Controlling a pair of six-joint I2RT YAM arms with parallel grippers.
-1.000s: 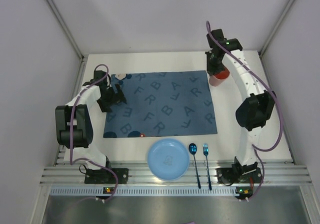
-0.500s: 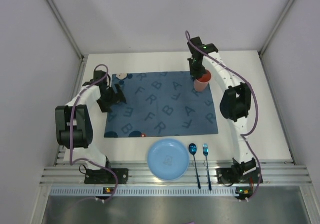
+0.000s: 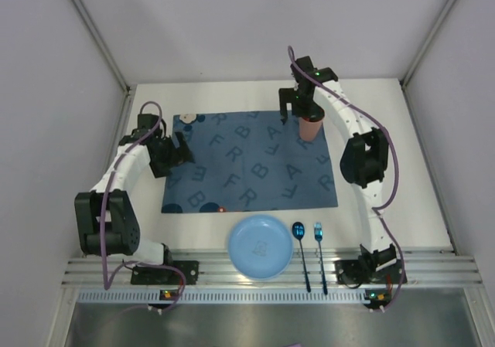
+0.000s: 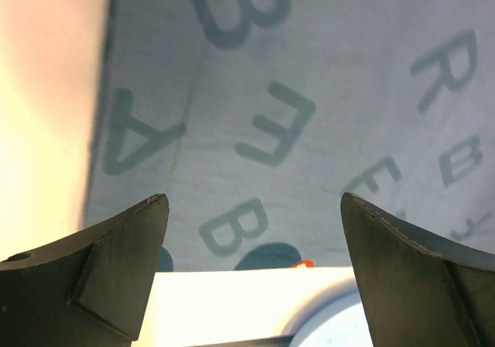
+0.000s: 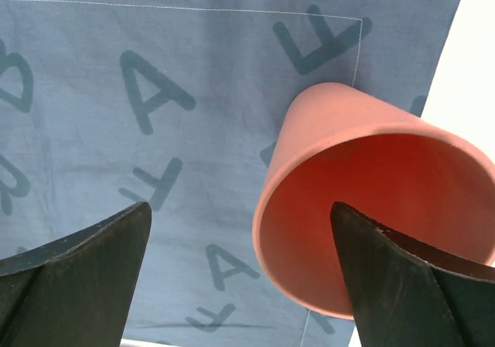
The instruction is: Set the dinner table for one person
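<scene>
The right claw (image 3: 297, 115) hangs released, fingers spread, just above a pink cup (image 5: 363, 208) on a lettered blue cloth (image 3: 247, 161), while the left claw (image 4: 254, 200), also released, hovers over that cloth, the white desk (image 3: 402, 169) beneath both.

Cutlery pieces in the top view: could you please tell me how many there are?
2. A spoon lies just right of the blue plate; a likely fork lies parallel on the spoon's right. Nothing seems to hide more.
</scene>
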